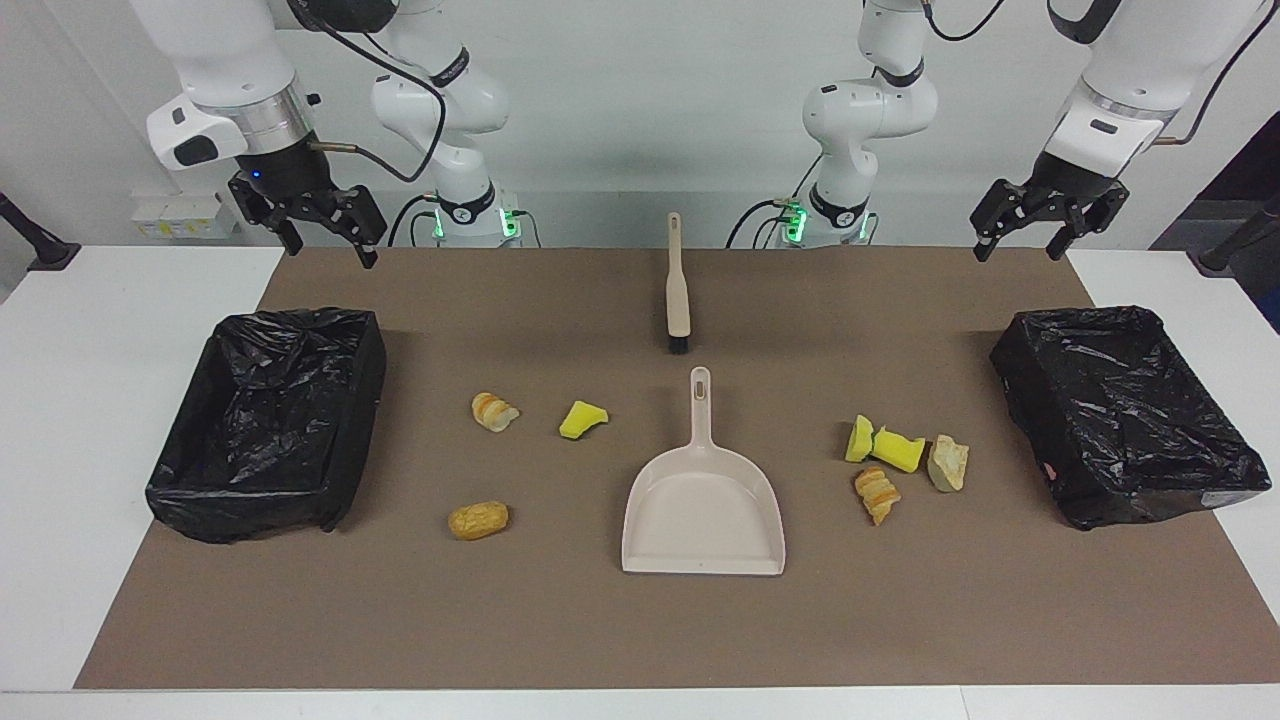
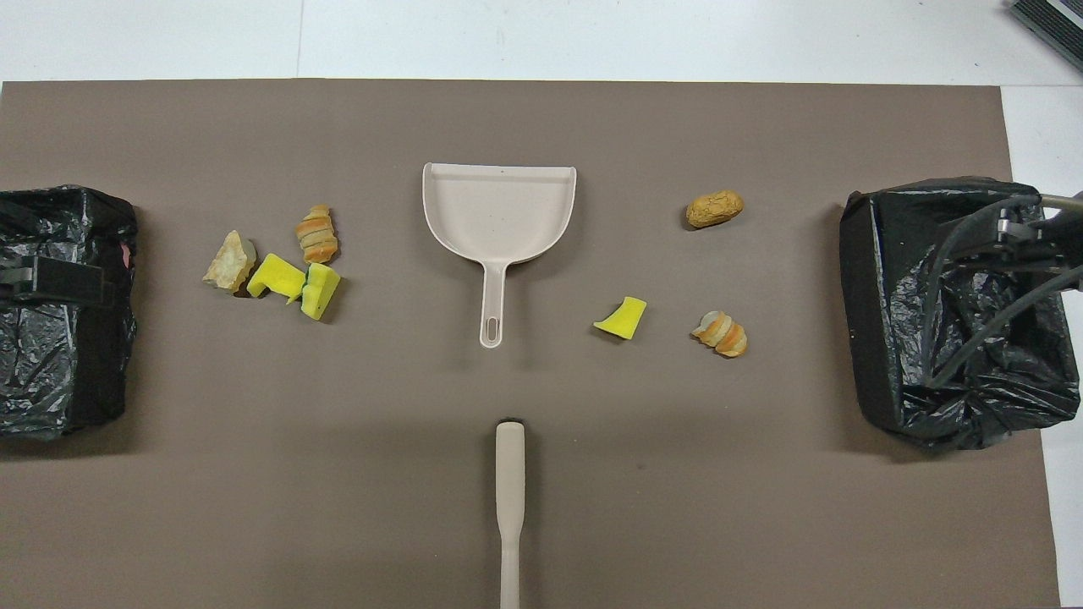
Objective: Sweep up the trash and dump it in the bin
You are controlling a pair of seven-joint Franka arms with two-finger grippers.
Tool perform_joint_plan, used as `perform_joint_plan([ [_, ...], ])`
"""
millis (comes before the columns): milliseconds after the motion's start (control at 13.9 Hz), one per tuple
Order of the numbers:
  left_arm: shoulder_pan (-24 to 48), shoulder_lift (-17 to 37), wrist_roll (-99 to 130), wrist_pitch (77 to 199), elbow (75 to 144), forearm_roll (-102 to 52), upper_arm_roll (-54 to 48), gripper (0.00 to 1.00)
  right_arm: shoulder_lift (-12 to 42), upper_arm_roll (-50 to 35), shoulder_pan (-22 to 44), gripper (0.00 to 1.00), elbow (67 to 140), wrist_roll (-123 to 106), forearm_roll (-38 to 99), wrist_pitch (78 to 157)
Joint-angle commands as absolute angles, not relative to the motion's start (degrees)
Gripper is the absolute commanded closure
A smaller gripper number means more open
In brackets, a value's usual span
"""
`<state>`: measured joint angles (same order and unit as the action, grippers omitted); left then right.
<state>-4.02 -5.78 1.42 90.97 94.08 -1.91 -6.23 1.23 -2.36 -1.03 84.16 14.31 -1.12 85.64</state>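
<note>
The tabletop (image 1: 120, 420) carries two black-lined bins (image 1: 270, 420) at its ends. The dustpan (image 1: 703, 520) lies midway, brush (image 1: 678, 285) nearer the robots. Trash (image 1: 880, 462) lies scattered on both sides of the dustpan. Left gripper (image 1: 1020, 240) and right gripper (image 1: 325, 238) hang empty, jaws seemingly apart.

Beige dustpan (image 1: 703, 512) at centre of brown mat (image 1: 640, 630); beige brush (image 1: 677, 285) nearer the robots than the dustpan, in line with its handle.

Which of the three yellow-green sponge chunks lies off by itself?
The yellow-green sponge chunk toward the right arm's end, beside the beige plastic dustpan's handle. The other two chunks touch each other at the left arm's end.
</note>
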Motion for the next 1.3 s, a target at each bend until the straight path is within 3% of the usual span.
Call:
perform_joint_plan([
  [0, -4.22, -6.68, 1.49, 90.62, 95.10, -2.81, -6.06, 0.00, 0.70, -2.64, -1.58, 0.00, 84.46, 12.57, -0.53, 86.39],
  [794, -3.52, -6.94, 1.58, 90.53, 96.23, -2.90, -6.06, 0.00, -0.17, -2.46, -1.58, 0.00, 85.69, 12.48, -0.18, 85.78],
  [1227, 1.83, -12.82, 2.02, 92.72, 107.91, -2.99, -6.24, 0.00, -0.70, -2.02, -2.02, 0.00, 87.01, 12.66, -0.18, 86.39],
])
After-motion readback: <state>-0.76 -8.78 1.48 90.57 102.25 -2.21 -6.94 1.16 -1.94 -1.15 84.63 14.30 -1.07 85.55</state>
